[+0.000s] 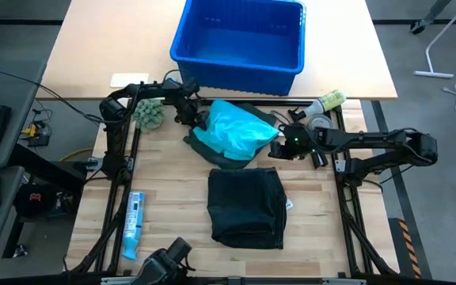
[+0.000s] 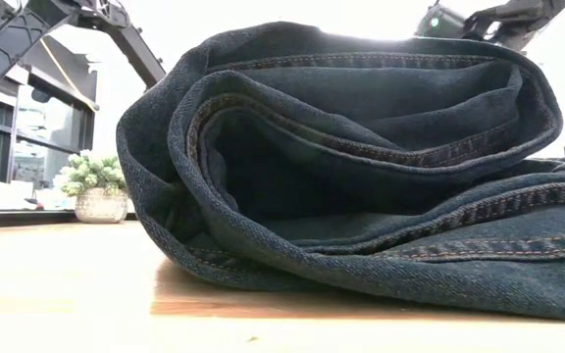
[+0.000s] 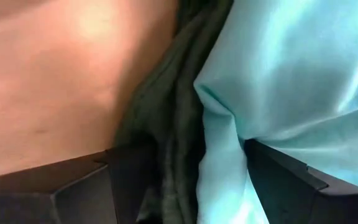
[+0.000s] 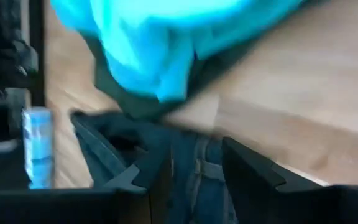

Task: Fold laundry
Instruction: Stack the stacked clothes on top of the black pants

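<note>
No legible text, label, brand, number or sign appears in any view. The blue-and-white packet on the table's left edge may carry printing, but it is too small to read from above.

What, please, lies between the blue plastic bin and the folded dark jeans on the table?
In the high view, the turquoise garment on a dark green one lies between the bin and the jeans.

Left end effector part-open; right end effector part-open.
</note>
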Controlling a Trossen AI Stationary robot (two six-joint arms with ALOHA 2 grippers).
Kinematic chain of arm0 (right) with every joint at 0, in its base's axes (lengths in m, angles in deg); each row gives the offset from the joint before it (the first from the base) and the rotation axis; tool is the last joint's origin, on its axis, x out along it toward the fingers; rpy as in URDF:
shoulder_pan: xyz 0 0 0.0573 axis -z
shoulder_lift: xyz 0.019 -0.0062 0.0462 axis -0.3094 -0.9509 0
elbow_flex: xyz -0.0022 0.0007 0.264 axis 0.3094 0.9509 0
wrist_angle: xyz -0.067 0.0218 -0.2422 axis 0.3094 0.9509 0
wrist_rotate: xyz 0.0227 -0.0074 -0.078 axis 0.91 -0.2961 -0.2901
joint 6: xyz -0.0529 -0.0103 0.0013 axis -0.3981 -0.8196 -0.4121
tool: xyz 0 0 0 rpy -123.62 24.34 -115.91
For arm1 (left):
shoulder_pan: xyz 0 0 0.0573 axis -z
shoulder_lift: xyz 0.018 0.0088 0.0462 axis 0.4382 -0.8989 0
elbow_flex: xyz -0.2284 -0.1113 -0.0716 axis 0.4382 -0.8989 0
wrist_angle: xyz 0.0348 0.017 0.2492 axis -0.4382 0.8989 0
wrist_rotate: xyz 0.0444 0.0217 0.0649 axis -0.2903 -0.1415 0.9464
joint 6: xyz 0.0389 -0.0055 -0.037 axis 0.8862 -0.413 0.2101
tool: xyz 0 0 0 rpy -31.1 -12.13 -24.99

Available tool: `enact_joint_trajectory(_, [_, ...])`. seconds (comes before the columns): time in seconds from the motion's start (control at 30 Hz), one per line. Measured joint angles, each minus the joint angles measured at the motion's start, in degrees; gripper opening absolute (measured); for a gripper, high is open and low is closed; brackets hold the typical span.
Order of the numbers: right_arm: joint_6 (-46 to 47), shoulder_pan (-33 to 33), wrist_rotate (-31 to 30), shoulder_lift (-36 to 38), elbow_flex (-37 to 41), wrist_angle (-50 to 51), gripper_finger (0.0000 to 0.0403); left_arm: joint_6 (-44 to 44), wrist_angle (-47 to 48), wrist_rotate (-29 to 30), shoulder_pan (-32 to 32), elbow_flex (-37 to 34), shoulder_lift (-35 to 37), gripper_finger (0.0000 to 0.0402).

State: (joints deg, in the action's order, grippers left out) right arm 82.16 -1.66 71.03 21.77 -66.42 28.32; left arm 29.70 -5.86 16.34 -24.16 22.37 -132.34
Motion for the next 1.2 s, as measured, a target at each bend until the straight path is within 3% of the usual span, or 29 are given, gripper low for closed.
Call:
enact_joint_trajectory(0.2, [13.31, -2.07, -15.68, 5.83, 0.23, 8.68, 0.0124, 2.53, 1.42, 0.55, 1.86, 0.04, -0.37, 0.0234])
enact_joint_trajectory(0.3, [19.0, -3.92, -17.12, 5.91, 1.99, 8.51, 0.0124, 2.57, 1.68, 0.89, 2.51, 0.03, -0.39, 0.0234])
enact_joint_trajectory(0.4, [23.25, -4.38, -18.97, 5.73, 5.08, 4.12, 0.0124, 2.51, 1.25, 1.92, 2.93, -0.01, -0.41, 0.0234])
enact_joint_trajectory(0.5, [27.61, -3.24, -21.27, 5.54, 9.29, -6.61, 0.0124, 1.09, 0.44, 1.9, 2.93, -0.02, -0.41, 0.0234])
enact_joint_trajectory(0.63, [28.46, -2.09, -19.46, 2.43, 13.87, -19.12, 0.0124, 0.59, 0.12, 1.44, 2.85, -0.07, -0.47, 0.0234])
enact_joint_trajectory(0.77, [27.32, -2.11, -15.32, -0.68, 13.24, -20.2, 0.0124, 0.58, 0.13, 1.11, 2.5, -0.11, -0.53, 0.0234])
enact_joint_trajectory(0.93, [17.09, -1.76, -12.63, -3.56, 9.87, -17.92, 0.0124, 0.54, 0.15, 1.31, 2.51, -0.11, -0.54, 0.0234])
enact_joint_trajectory(1.2, [24.14, 2.1, -12.96, -11.41, 9.68, -24.53, 0.0124, -0.92, 0.28, 1.66, 2.53, -0.09, -0.54, 0.0234])
